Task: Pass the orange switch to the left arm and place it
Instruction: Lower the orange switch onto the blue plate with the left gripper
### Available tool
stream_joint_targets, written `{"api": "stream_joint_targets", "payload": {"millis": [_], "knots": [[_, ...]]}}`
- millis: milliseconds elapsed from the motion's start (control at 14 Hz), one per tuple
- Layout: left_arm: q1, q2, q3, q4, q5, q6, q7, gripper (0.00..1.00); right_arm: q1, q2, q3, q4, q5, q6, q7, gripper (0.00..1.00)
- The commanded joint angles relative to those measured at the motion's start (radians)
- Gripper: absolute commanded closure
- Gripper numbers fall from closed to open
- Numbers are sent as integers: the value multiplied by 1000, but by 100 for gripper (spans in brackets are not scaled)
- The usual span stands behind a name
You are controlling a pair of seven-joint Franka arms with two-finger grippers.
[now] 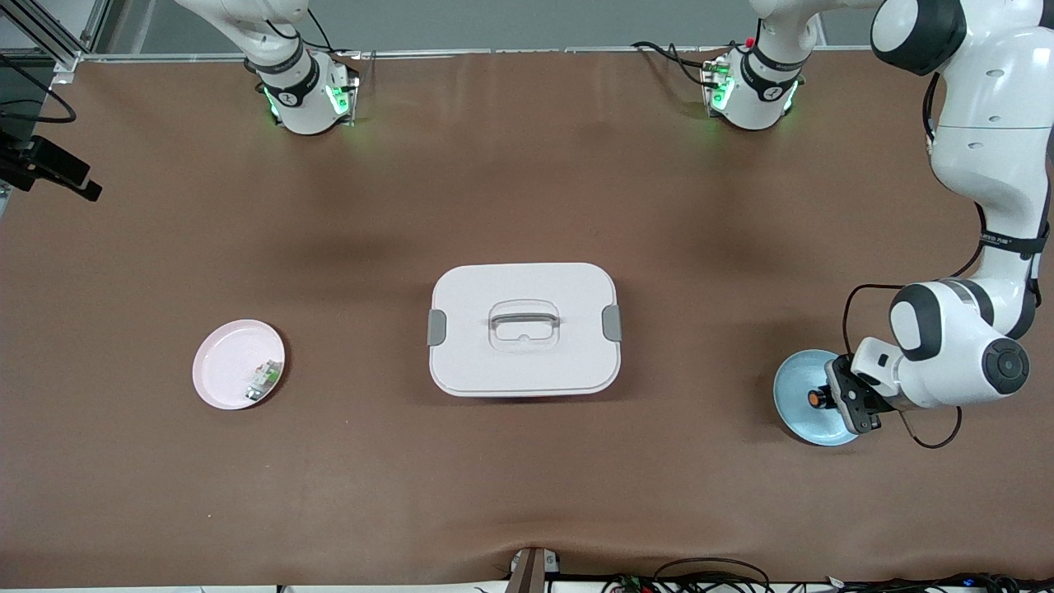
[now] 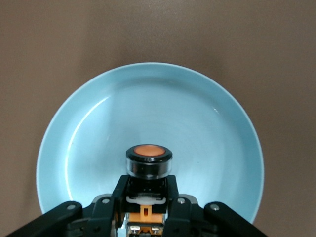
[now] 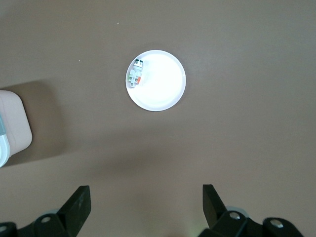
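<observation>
The orange switch [image 1: 813,399], a small black cylinder with an orange end, is between the fingers of my left gripper [image 1: 830,401] over the blue plate [image 1: 800,380] at the left arm's end of the table. In the left wrist view the gripper [image 2: 148,186] is shut on the switch [image 2: 148,159] close over the plate [image 2: 148,103]; I cannot tell whether it touches. The white box [image 1: 494,284] sits at the table's middle. My right gripper [image 3: 145,200] is open and empty, high over the table, at the left edge of the front view.
A pink plate [image 1: 224,358] with a small green-and-white part [image 1: 263,380] lies toward the right arm's end. It also shows in the right wrist view [image 3: 165,86], with the part [image 3: 135,74] and a corner of the box [image 3: 12,123].
</observation>
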Motion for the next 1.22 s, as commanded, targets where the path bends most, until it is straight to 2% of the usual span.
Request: {"api": "stream_joint_targets", "payload": {"millis": [0,72,143,215,430,501,860,1003,1146], "knots": [[-3,4,-6,11,14,21,37,92,0,15,13,38,-16,-21,8,0],[-10,4,-6,11,11,23,29,64,14,18,7,38,-16,-18,8,0],[-12,4,-6,11,-3,21,25,13,34,32,-3,39,-18,-13,8,0],[-12,3,-7,10,-12,21,28,0,61,41,-24,42,-18,-12,8,0],[-26,-10,-9,13,-44,11,10,0,190,49,-152,45,-16,-9,8,0],[-39,-25,-9,16,-53,-6,-10,0,209,50,-170,47,-15,-7,8,0],[-56,-108,-10,54,-41,-195,-266,0,211,55,-171,51,-16,-7,8,0],[-107,-149,0,53,-31,-271,-439,0,211,55,-171,51,-16,-7,8,0],[-124,-184,-3,53,35,-313,-567,0,206,62,-171,53,-15,-6,8,0]]}}
